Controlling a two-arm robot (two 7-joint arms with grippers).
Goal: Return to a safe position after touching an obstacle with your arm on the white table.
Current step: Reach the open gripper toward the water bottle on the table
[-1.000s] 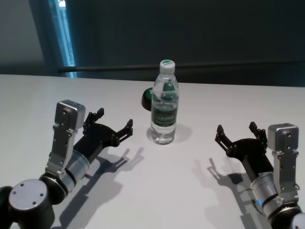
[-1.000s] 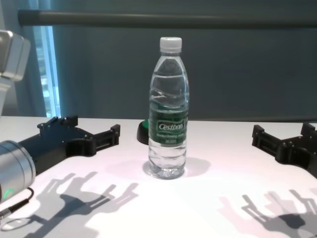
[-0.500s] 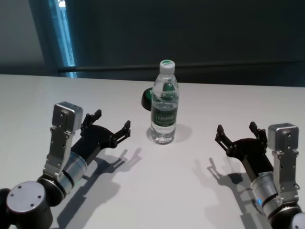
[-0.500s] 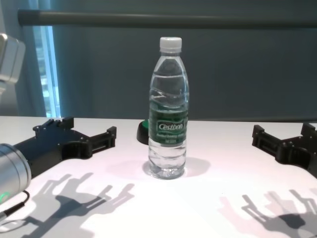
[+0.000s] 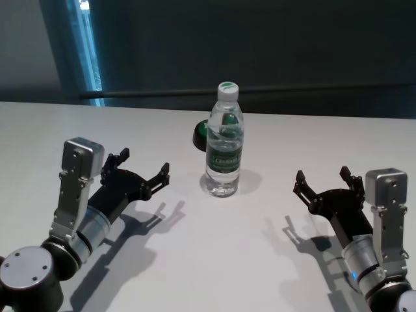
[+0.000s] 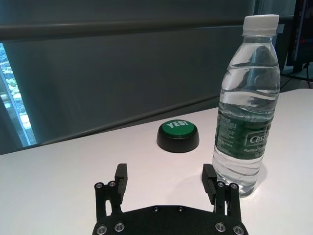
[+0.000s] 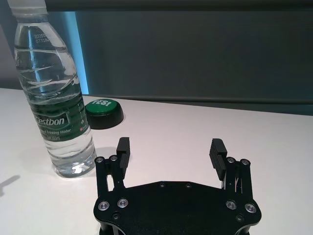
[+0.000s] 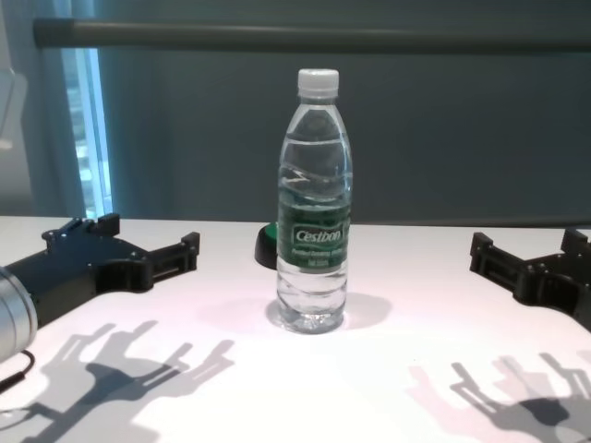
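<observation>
A clear bottle with white cap and dark green label; white table; green-topped black button.

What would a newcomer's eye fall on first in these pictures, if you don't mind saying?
Probably the water bottle, standing upright alone mid-way across the white table, with a green button just behind it. Next, the two open black grippers flanking it: the left gripper nearer the bottle, the right gripper farther off, neither touching it.

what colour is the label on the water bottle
Dark green with white lettering on the water bottle; the label shows best in the chest view.
</observation>
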